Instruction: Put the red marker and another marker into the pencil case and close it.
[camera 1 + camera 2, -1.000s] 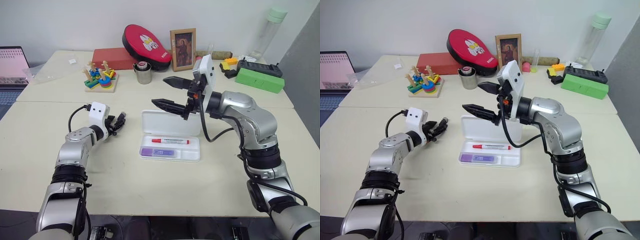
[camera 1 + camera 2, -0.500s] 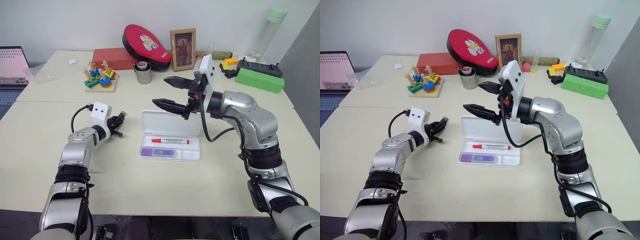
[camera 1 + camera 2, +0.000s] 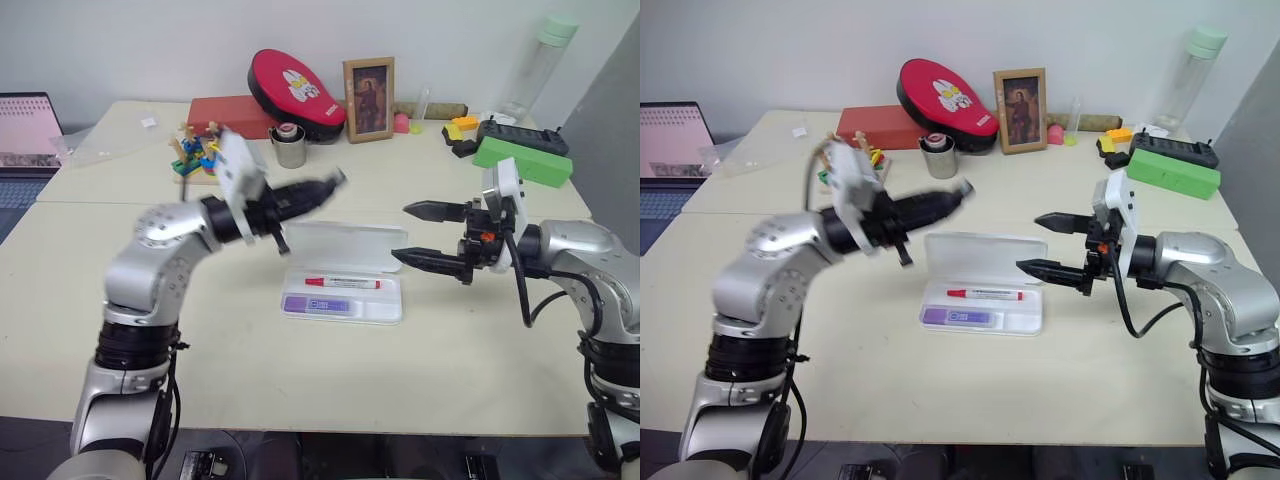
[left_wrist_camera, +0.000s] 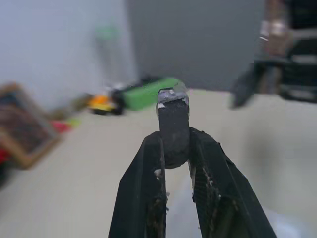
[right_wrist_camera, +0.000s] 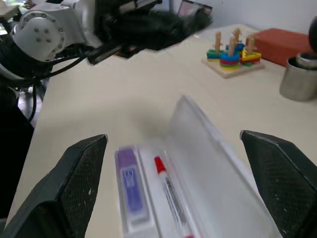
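Both markers are already laid in the open pencil case (image 3: 340, 285) on the tabletop (image 3: 300, 370): the red marker (image 3: 341, 283) and the purple marker (image 3: 315, 305).

The left gripper (image 3: 330, 183) has its fingers clamped on a small black stub (image 4: 173, 121), while the right gripper (image 3: 418, 235) has its fingers spread wide with nothing held.

The lid could get bumped crooked, or the stub dropped inside.

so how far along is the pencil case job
Done: the red marker and the lilac highlighter both lie in the tray of the pencil case. In hand: the left gripper is shut on a small black object, held above the raised lid; the right gripper is open beside the case. Left: the lid is not yet closed.
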Motion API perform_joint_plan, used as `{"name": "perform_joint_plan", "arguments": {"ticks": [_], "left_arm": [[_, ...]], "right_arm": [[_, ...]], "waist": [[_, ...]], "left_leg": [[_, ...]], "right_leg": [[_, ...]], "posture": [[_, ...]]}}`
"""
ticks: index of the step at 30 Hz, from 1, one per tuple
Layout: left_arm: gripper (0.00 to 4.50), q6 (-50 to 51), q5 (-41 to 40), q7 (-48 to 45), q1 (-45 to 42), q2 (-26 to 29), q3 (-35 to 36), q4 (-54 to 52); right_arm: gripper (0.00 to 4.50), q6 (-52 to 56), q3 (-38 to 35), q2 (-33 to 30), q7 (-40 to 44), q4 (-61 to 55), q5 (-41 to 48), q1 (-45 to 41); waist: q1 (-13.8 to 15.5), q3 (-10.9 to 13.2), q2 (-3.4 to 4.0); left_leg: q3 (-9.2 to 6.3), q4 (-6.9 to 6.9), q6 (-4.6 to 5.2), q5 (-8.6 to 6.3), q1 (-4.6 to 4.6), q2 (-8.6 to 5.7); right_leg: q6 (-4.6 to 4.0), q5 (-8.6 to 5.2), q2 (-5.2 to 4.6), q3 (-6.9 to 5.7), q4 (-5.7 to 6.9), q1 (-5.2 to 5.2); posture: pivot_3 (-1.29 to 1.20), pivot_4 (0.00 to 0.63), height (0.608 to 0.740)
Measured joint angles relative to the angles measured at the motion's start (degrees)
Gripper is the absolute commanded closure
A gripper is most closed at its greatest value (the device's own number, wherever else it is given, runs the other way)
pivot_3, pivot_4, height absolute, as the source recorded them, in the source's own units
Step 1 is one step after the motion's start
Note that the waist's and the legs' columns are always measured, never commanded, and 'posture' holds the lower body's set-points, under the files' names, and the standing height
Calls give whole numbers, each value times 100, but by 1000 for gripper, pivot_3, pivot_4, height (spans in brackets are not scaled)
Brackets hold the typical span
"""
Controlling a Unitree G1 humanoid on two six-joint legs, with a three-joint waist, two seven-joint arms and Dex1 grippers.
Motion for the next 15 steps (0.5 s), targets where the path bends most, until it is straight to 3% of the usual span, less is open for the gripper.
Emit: {"name": "perform_joint_plan", "arguments": {"ticks": [7,15], "left_arm": [[4118,-341,822,-955,138,174,-1306,318],[4118,-564,1351,-971,101,-389,-1724,995]], "right_arm": [[0,3,-228,-422,-271,-384,-50,643],[0,114,-234,-420,-676,-833,7,1045]], "waist": [[-52,1,0],[-34,2,-1]], "left_leg": [[8,4,1,0,-3,-1],[8,6,1,0,-8,-1]], "right_leg": [[2,-1,1,11,-2,-5],[2,-1,1,11,-2,-8]], "posture": [[0,150,740],[0,150,740]]}}
